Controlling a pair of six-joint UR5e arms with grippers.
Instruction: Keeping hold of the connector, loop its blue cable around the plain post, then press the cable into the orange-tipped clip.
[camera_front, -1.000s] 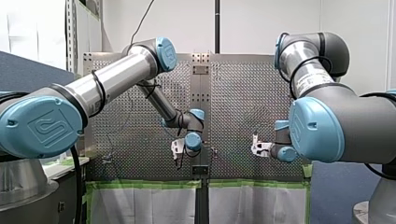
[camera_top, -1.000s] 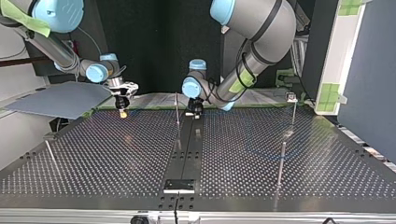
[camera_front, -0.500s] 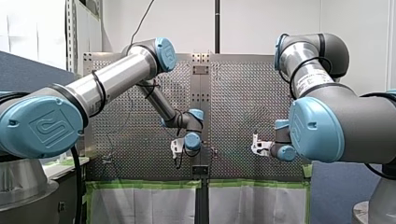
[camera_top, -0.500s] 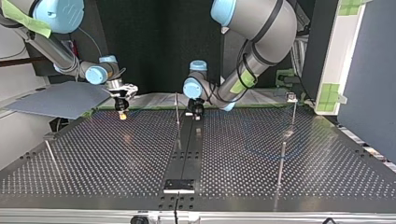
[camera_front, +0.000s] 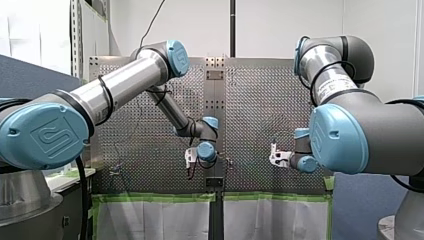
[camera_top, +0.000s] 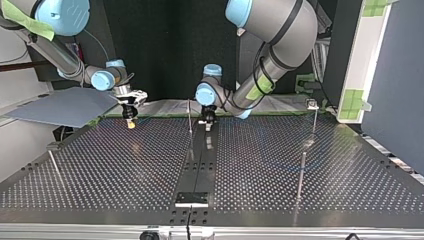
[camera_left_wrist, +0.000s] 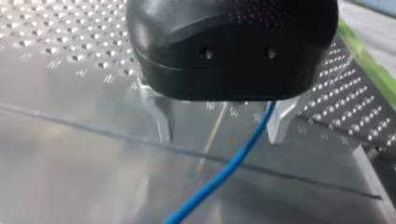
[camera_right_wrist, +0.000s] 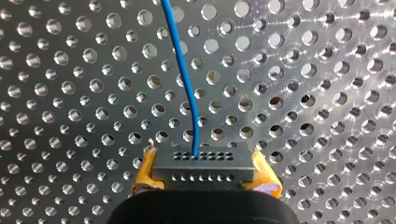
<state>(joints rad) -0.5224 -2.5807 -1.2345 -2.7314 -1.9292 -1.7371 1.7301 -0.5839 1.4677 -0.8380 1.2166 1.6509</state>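
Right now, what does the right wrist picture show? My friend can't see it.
My right gripper clamps a dark connector with rows of small holes between its yellow pads. A blue cable comes out of it and runs ahead over the perforated metal table.

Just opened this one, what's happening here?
My right gripper is shut on the connector, yellow pads on either side, with the blue cable leading out of it over the perforated table. My left gripper is open over the table's centre strip, the cable passing ungripped between its metal fingers.
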